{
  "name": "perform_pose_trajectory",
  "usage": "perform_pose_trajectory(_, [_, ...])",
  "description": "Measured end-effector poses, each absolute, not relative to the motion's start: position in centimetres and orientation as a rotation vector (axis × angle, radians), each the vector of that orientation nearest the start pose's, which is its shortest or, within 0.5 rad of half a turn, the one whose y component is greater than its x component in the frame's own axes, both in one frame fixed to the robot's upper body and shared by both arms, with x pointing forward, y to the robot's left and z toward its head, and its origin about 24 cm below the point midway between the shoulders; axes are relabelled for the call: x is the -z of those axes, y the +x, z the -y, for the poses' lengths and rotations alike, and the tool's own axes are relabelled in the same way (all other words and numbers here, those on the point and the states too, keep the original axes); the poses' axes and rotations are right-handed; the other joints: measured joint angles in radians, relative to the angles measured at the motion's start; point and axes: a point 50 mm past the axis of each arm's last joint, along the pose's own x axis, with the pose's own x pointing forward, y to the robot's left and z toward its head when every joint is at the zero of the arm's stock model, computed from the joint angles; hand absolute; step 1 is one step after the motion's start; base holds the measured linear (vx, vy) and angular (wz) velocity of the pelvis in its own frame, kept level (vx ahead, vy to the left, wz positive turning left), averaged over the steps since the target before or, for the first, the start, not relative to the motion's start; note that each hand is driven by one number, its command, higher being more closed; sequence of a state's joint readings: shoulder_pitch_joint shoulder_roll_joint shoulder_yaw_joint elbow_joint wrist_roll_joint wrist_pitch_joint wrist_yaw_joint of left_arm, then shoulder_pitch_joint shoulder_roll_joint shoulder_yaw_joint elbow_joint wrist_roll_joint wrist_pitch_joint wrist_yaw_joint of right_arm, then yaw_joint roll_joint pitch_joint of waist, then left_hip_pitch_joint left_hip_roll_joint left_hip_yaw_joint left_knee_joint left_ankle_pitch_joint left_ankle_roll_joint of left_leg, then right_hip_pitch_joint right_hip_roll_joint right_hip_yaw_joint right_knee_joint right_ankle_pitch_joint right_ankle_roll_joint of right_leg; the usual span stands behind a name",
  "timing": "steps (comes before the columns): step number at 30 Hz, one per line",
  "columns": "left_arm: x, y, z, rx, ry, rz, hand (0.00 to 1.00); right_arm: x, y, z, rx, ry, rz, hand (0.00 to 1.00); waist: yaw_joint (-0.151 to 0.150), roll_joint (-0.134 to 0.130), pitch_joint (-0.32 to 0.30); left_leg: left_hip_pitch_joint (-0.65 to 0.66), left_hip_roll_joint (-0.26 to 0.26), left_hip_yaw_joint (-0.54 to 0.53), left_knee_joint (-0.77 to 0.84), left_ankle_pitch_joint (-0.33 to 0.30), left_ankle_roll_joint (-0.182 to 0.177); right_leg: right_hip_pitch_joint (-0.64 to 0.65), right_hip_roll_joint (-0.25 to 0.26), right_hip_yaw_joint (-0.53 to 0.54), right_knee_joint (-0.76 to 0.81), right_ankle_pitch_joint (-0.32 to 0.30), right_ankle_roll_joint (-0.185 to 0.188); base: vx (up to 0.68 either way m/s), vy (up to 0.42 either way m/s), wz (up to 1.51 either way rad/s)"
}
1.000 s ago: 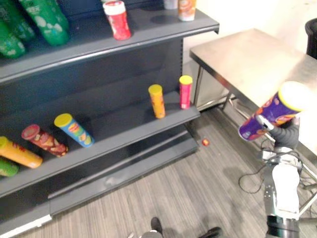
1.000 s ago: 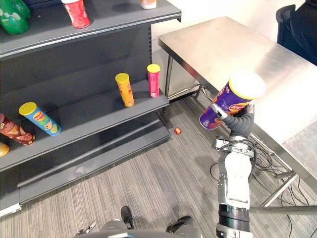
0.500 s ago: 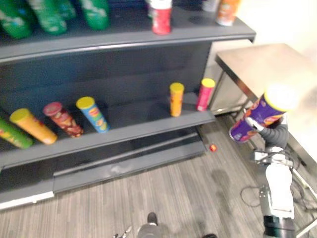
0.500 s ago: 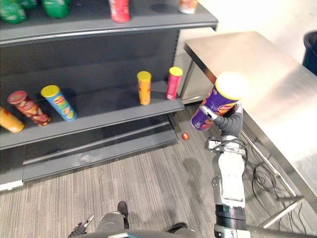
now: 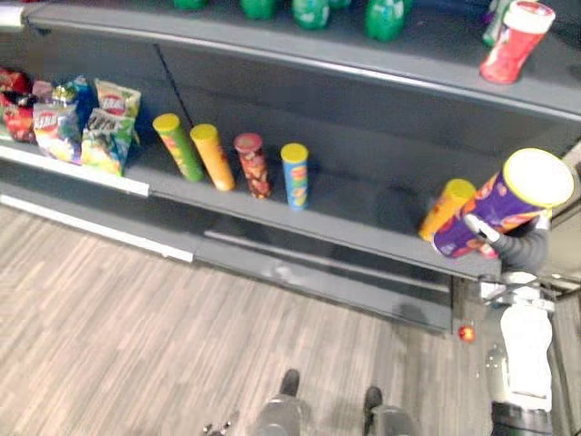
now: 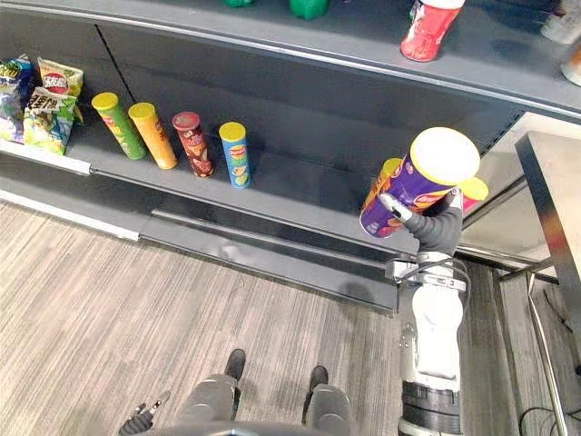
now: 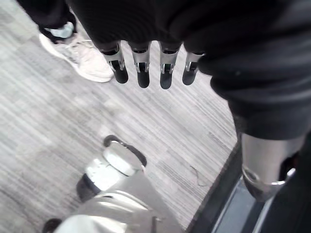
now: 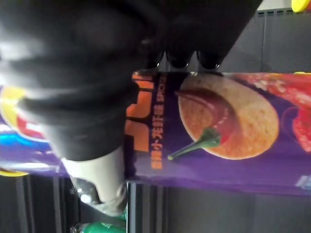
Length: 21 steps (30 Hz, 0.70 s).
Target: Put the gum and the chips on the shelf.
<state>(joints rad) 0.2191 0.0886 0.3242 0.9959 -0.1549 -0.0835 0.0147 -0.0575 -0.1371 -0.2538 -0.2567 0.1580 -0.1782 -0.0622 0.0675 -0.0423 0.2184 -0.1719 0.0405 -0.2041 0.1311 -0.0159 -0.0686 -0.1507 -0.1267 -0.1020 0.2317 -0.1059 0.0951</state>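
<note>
A purple chips can with a pale yellow lid is held tilted, lid upward, in front of the right end of the lower shelf. My right hand is shut on it, fingers and thumb wrapped round its lower body; the right wrist view shows the purple can up close against the palm. The can hangs in the air just before an orange can on that shelf. My left hand hangs over the grey floor with straight fingers and holds nothing.
The lower shelf carries green, orange, red and blue cans, with chip bags further left. A red can stands on the upper shelf. A small red thing lies on the floor. A person's shoe is near my left hand.
The camera has swung left, bringing the shelf's left part and the chip bags into view. The purple can stays in my right hand, now before the shelf's right end.
</note>
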Motion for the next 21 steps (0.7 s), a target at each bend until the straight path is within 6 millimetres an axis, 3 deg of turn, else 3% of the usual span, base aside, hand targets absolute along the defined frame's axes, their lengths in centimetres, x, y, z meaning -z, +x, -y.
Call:
perform_pose_trajectory(5, [15.9, 5.3, -22.9, -0.502, -0.203, -1.053, 0.0, -14.1, 23.9, 22.7, 0.265, 0.025, 0.531, 1.0, -0.013, -0.001, -0.002, 0.002, 0.046, -0.064, -0.085, 0.037, -0.045, 0.011, 0.037, -0.082, -0.014, -0.015, -0.025, 0.11, -0.155, 0.34])
perform_pose_trajectory(7, [15.8, 5.7, -22.8, -0.497, -0.208, -1.042, 0.0, -13.8, 23.9, 22.6, 0.276, 0.048, 0.525, 1.0, -0.022, 0.003, -0.005, 0.0, 0.056, -0.082, -0.131, 0.059, -0.045, 0.016, 0.041, -0.119, -0.029, -0.018, -0.029, 0.11, -0.113, 0.56])
perform_pose_trajectory(9, [15.8, 6.1, -22.7, -0.493, -0.209, -1.035, 0.0, -13.3, 23.7, 22.5, 0.282, 0.054, 0.509, 1.0, -0.04, 0.007, -0.007, -0.009, 0.077, -0.017, -0.167, 0.082, -0.009, 0.03, 0.031, -0.172, -0.046, -0.019, -0.031, 0.08, -0.035, 0.78])
perform_pose_trajectory(10, [15.8, 6.3, -22.7, -0.49, -0.21, -1.029, 0.0, -13.0, 23.5, 22.5, 0.292, 0.064, 0.497, 1.0, -0.051, 0.01, -0.009, -0.017, 0.097, 0.096, -0.176, 0.102, 0.02, 0.041, 0.019, -0.206, -0.054, -0.02, -0.028, 0.08, 0.055, 0.8])
perform_pose_trajectory(11, [15.8, 6.4, -22.7, -0.488, -0.209, -1.029, 0.0, -12.8, 23.4, 22.5, 0.301, 0.069, 0.491, 1.0, -0.058, 0.013, -0.01, -0.017, 0.112, 0.203, -0.184, 0.126, 0.025, 0.051, 0.003, -0.228, -0.054, -0.023, -0.023, 0.11, 0.11, 0.79])
perform_pose_trajectory(13, [15.8, 6.5, -22.7, -0.489, -0.205, -1.03, 0.0, -12.8, 23.6, 22.0, 0.293, 0.062, 0.487, 1.0, -0.056, 0.015, -0.01, -0.009, 0.098, 0.24, -0.2, 0.152, -0.007, 0.056, -0.021, -0.23, -0.051, -0.03, -0.011, 0.09, 0.131, 0.33])
perform_pose_trajectory(17, [15.7, 6.7, -22.6, -0.492, -0.177, -1.032, 0.0, -12.6, 24.3, 19.9, 0.222, 0.051, 0.471, 1.0, -0.037, 0.015, -0.01, 0.01, 0.048, 0.252, -0.225, 0.157, -0.004, 0.071, -0.061, -0.216, -0.08, -0.015, 0.018, 0.05, 0.119, 0.01])
perform_pose_trajectory(21, [15.7, 7.3, -22.5, -0.454, -0.141, -1.03, 0.0, -12.5, 25.9, 18.7, 0.192, 0.044, 0.455, 1.0, -0.036, 0.022, -0.007, -0.009, 0.037, 0.254, -0.226, 0.161, 0.002, 0.058, -0.07, -0.213, -0.093, -0.001, 0.038, -0.02, 0.057, 0.01])
